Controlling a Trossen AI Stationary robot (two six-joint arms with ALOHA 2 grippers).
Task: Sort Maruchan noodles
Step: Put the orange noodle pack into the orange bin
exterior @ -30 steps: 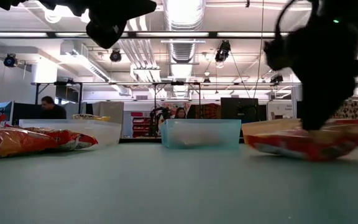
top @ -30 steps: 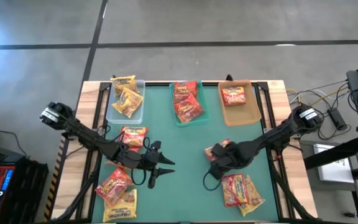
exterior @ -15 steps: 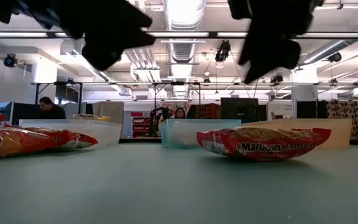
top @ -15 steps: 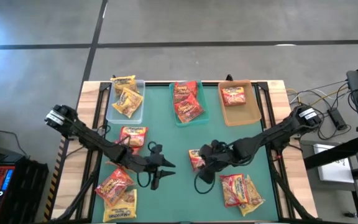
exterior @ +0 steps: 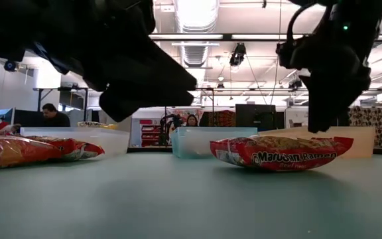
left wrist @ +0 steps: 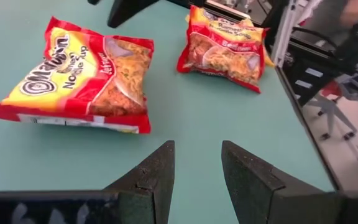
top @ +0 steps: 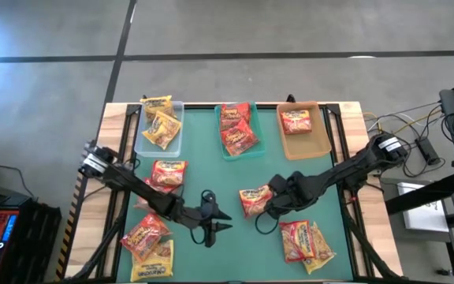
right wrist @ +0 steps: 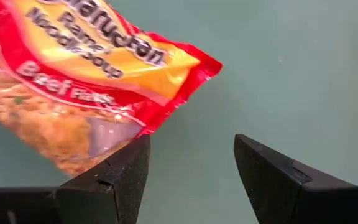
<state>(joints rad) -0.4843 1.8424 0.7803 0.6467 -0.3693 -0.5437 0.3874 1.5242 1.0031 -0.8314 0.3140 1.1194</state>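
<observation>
My right jaws (top: 273,201) stand released just beside a crinkly red-and-yellow plastic packet (top: 254,199) lying flat on the smooth teal surface (top: 227,181) near its middle; its print reads "Maruchan Ramen Noodle Soup, Beef Flavor". My left jaws (top: 215,227) are released too, empty, low over the surface toward its front. Other glossy packets sit in the clear tray (top: 158,126), teal tray (top: 237,130) and tan tray (top: 303,130), all rectangular, with loose ones at both front corners.

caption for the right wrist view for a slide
Open right gripper over the teal mat, beside a red beef ramen packet.
</observation>
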